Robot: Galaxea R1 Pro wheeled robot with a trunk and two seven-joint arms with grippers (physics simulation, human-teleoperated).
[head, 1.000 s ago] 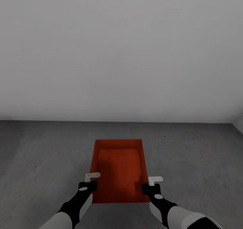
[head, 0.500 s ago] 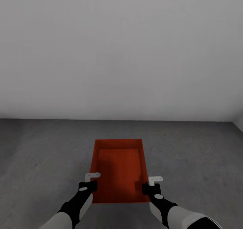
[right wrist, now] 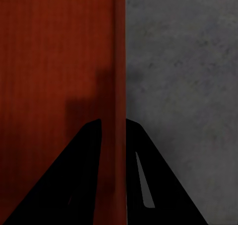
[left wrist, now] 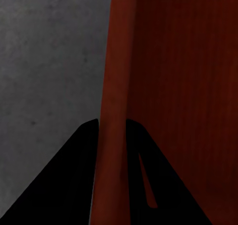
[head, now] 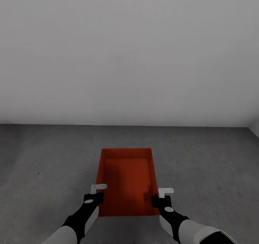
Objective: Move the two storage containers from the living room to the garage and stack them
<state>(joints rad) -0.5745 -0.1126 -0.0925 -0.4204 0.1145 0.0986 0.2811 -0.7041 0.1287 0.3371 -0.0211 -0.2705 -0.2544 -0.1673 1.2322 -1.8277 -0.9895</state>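
Observation:
One orange-red storage container [head: 126, 179] lies lengthwise ahead of me over the dark grey concrete floor [head: 208, 165] of the garage. My left gripper [head: 95, 197] is shut on its left wall near the near corner. My right gripper [head: 158, 200] is shut on its right wall. In the left wrist view the container wall [left wrist: 116, 86] runs between the black fingers [left wrist: 79, 175], with the floor [left wrist: 44, 61] beside it. The right wrist view shows the other wall [right wrist: 119, 61] clamped the same way. Whether the container touches the floor I cannot tell.
A plain pale grey wall [head: 129, 57] stands a short way beyond the container. A side wall meets it at the far right corner [head: 254, 127]. Bare concrete spreads to both sides of the container.
The line where wall meets floor has crept up a little in the picture, so the camera has moved. Both grippers and the container keep their places in the view.

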